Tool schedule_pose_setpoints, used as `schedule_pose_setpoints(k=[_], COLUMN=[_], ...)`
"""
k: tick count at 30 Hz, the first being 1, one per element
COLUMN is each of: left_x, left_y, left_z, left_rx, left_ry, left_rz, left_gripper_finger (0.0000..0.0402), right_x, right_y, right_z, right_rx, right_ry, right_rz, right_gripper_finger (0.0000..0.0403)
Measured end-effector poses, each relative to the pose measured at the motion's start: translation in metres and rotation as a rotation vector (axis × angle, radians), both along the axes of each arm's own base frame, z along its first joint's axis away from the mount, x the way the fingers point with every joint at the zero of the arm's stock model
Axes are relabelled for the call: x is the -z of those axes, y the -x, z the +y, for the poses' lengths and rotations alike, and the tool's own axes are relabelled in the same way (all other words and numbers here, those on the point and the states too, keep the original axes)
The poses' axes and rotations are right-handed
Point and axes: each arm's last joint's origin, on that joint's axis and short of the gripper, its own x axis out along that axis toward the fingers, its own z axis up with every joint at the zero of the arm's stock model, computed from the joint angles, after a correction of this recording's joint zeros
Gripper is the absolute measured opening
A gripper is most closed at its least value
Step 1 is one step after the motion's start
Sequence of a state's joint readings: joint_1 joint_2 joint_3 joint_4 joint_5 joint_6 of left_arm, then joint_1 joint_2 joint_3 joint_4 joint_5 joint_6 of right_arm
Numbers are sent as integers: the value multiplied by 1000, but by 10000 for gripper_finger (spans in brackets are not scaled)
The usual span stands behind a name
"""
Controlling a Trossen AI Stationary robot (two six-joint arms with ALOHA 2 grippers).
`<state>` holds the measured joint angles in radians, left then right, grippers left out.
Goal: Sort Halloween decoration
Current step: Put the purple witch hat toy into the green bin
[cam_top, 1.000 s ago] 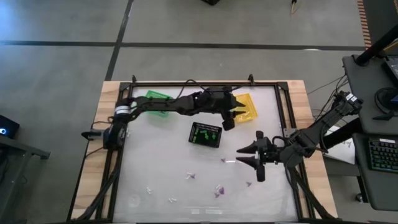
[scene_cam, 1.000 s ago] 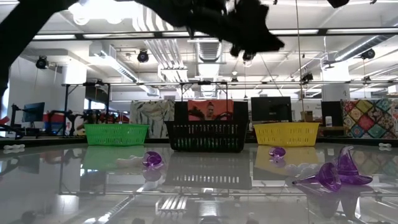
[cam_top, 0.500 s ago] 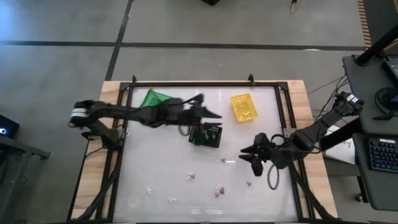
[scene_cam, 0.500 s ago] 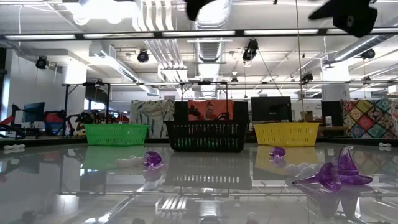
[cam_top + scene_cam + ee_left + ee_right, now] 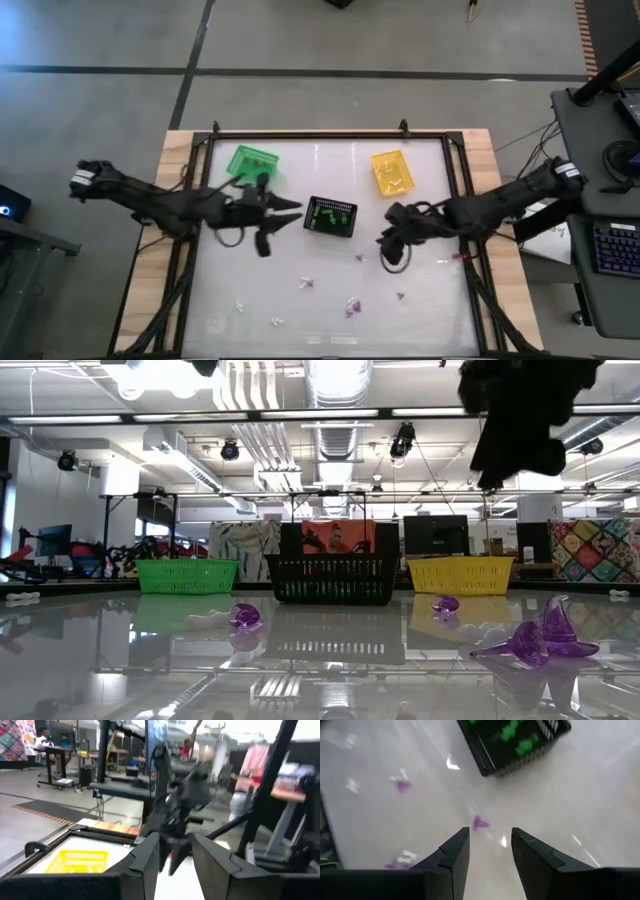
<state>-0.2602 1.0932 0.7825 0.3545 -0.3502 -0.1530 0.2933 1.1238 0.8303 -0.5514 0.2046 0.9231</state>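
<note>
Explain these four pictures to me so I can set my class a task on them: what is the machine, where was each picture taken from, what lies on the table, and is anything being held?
Two dark jointed robot arms work over a glossy white table. One picture looks straight down, one looks level across the tabletop, and two come from cameras on the arms' wrists.

Three small plastic baskets stand there: a green basket, a black basket with green trinkets inside, and a yellow basket with white ones. Tiny purple plastic trinkets and white ones lie loose nearer the front.

The left hand hangs beside the black basket. The right hand is open above a purple trinket, which shows between its two fingers. Neither hand shows anything held.
</note>
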Motion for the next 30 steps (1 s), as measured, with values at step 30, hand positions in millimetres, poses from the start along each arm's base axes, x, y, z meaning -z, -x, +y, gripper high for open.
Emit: schedule_pose_setpoints(k=[30], left_x=[20], left_y=[67], left_z=[-4], left_rx=[31], left_ry=[85], left_rz=[-170], left_gripper_finger=[100], right_x=[66], right_y=[-121], right_z=[14], right_rx=[-144], right_ry=[-7], right_rz=[469], right_gripper_finger=[137])
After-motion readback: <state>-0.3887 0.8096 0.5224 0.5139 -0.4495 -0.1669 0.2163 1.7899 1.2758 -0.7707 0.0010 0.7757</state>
